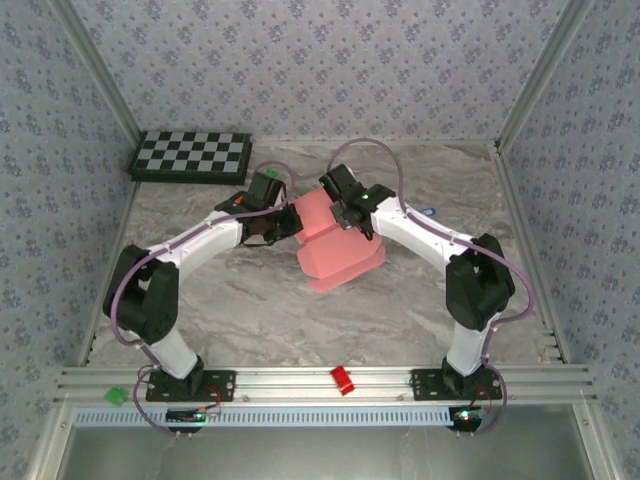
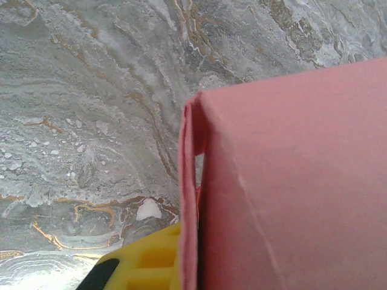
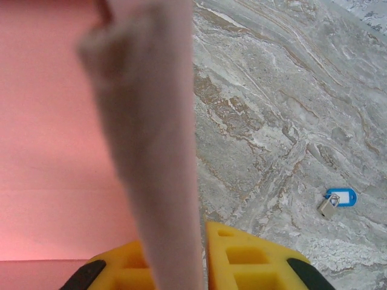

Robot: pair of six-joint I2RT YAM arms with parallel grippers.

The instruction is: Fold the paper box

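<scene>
Paper box (image 1: 335, 250), partly folded pink card, is held over the middle of the tabletop (image 1: 250, 310). Left gripper (image 1: 284, 226) pinches its left edge; right gripper (image 1: 347, 217) has an upright flap between its fingers.

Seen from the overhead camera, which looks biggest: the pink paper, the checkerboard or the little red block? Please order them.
1-2. the paper box and the checkerboard: near equal, too close to rank; part of the box is hidden.
3. the red block: clearly smallest.
</scene>
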